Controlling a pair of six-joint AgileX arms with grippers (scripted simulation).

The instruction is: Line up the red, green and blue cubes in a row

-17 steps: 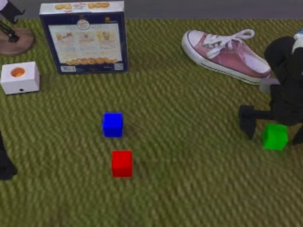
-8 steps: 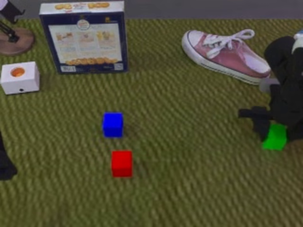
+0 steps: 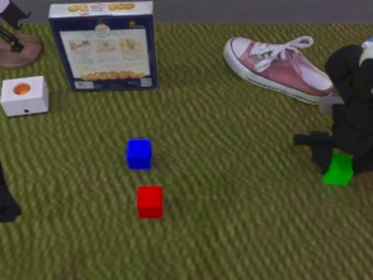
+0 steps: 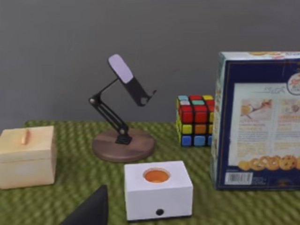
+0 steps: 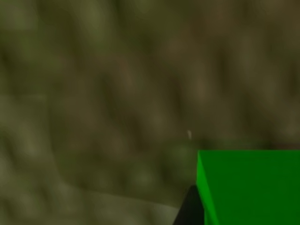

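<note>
The green cube (image 3: 338,170) sits near the table's right edge, and my right gripper (image 3: 340,165) is shut on it from above. In the right wrist view the green cube (image 5: 248,187) fills the corner, with a dark fingertip (image 5: 189,209) pressed against its side. The blue cube (image 3: 139,153) and the red cube (image 3: 150,201) rest on the green mat left of centre, the red one nearer the front. My left gripper (image 3: 6,201) is parked at the left edge, far from all three cubes.
A pink shoe (image 3: 278,65) lies at the back right, just behind the right arm. A blue biscuit box (image 3: 104,45), a white box with an orange circle (image 3: 24,95) and a desk lamp (image 3: 16,46) stand at the back left. A puzzle cube (image 4: 195,120) and a wooden box (image 4: 27,156) show in the left wrist view.
The right gripper's fingers, spread wide on either side of the green cube a second ago, have closed on it. The cube has shifted slightly. The left arm has not moved.
</note>
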